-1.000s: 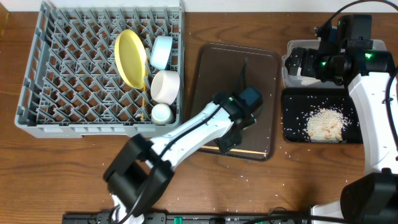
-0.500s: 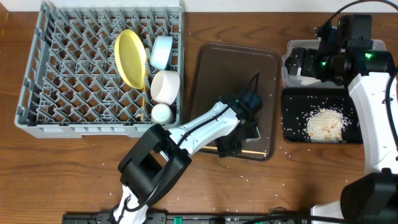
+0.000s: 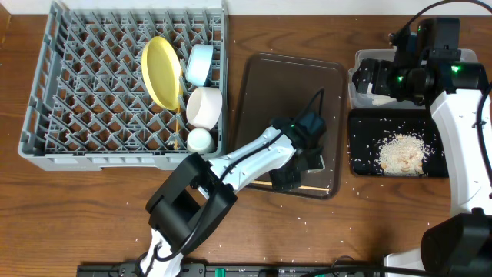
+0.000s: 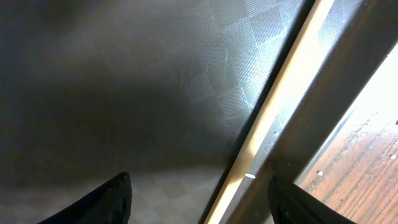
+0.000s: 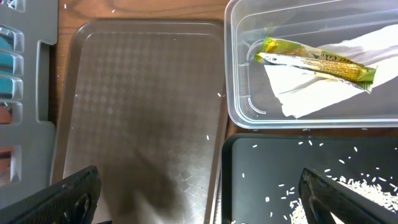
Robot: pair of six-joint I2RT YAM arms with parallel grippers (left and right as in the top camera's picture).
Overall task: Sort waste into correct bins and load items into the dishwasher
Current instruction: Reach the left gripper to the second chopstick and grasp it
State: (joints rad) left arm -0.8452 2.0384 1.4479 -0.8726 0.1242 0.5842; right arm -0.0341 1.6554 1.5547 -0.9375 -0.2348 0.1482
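While the left gripper (image 4: 199, 193) hovers part open and empty over the 6 o'clock rim of the brown tray (image 4: 217, 50), the right gripper (image 5: 199, 186) hangs open, empty, near the tub (image 5: 233, 93) at 2 o'clock, which holds wrapper (image 5: 314, 59) and napkin (image 5: 311, 90). Rice (image 3: 401, 152) lies in the black tray (image 3: 360, 158) at 3 o'clock.

The serving tray (image 3: 261, 85) is sitting on the counter (image 3: 77, 208), with the dish rack (image 3: 92, 92) lying to its left, holding the plate (image 3: 160, 71), one bowl (image 3: 199, 64), a second bowl (image 3: 204, 106) and the cup (image 3: 200, 139) along the edge nearest that tray. At the serving tray's right rear the tub (image 5: 233, 62) is holding the wrapper (image 5: 314, 59) over the napkin (image 5: 298, 93), and at its right front the shallow tray (image 3: 361, 165) is carrying the rice (image 3: 401, 154).
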